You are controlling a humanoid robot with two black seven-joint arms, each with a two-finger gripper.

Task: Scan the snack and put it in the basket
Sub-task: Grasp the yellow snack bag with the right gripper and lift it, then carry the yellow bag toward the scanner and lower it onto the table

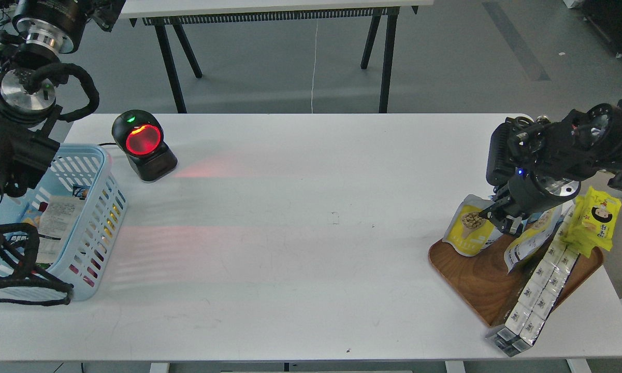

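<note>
The snack (468, 228), a small yellow pouch with a round picture of pale nuts, is tilted up at the far left side of the brown wooden tray (476, 282). My right gripper (498, 218) is shut on the pouch's upper right edge, its fingers pointing down and left. The light blue basket (102, 161) stands at the table's left edge with packets inside. My left arm fills the left edge above the basket. Its gripper does not show.
A black barcode scanner (143, 144) with a glowing red window stands right of the basket and casts red light on the table. The tray also holds a second pouch (529, 239), a bright yellow cartoon-face pack (595, 220) and a row of white boxes (541, 290).
</note>
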